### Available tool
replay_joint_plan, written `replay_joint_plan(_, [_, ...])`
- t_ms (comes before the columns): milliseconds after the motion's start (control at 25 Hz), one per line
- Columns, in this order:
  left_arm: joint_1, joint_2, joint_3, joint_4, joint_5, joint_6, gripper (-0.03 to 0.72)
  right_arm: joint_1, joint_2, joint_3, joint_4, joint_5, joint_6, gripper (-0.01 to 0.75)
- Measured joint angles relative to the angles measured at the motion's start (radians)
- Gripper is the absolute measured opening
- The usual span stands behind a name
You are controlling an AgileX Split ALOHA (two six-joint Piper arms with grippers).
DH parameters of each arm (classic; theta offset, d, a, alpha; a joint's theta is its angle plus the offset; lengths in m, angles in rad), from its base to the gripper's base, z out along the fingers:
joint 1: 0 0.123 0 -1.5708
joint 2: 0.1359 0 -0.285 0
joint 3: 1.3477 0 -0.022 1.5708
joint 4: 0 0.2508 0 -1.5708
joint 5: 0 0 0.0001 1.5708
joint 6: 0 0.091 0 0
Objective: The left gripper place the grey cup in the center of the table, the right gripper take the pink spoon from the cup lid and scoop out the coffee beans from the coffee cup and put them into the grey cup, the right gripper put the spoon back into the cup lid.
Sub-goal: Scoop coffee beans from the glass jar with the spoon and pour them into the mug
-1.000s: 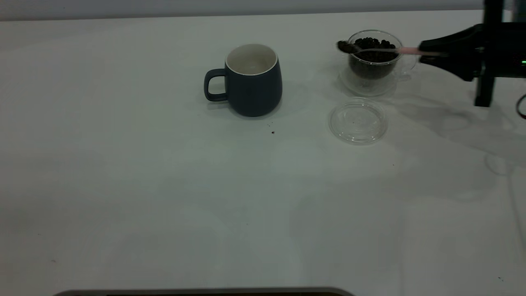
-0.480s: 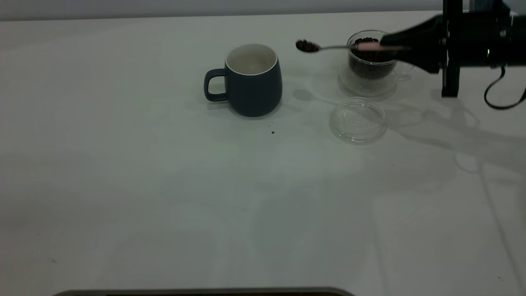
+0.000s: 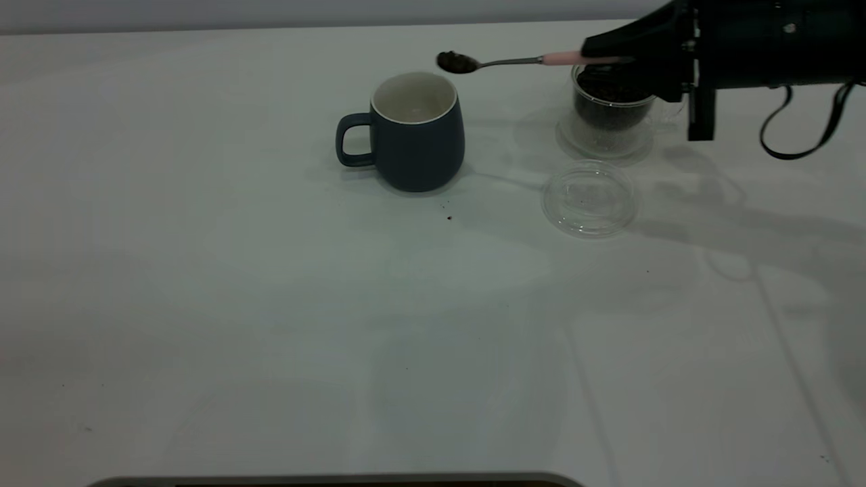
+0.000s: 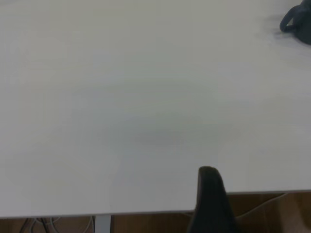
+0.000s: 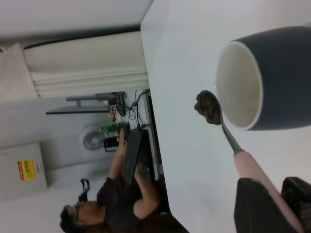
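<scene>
The right gripper, a black robot hand with long tapered fingers and a looping black cable, reaches in from the right side of the exterior view, above the clear double-walled glass coffee cup. Its jaws are closed narrowly on the slim pale pink handle of the pink spoon, a small teaspoon with a shiny metal neck and bowl. The spoon lies almost level in the air, and its bowl carries a small heap of dark brown coffee beans. In the exterior view that bowl hangs just above and slightly to the right of the rim of the grey cup, a rounded dark blue-grey ceramic mug with a white inside and a loop handle pointing left. The right wrist view shows the loaded bowl just beside the mug's white mouth, at its rim rather than over the middle. The mug stands upright near the middle of the large plain white table. The glass cup, still holding beans, stands well to the mug's right, and the shallow round clear glass cup lid lies flat just in front of it. Of the left gripper only one dark finger shows, over the table's edge far from the mug, so I cannot tell how its jaws stand.
</scene>
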Motion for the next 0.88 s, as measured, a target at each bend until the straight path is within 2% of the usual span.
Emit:
replay_joint_plan(440, [0.0,0.0,0.0,0.0,0.0,0.0,0.565,0.07,0.004,-0.087,-0.004,-0.015,-0.021,0.112])
replay_joint_plan(880, [0.0,0.0,0.0,0.0,0.0,0.0,0.565,0.07,0.024,-0.097,-0.003,-0.112,-0.283,0.112])
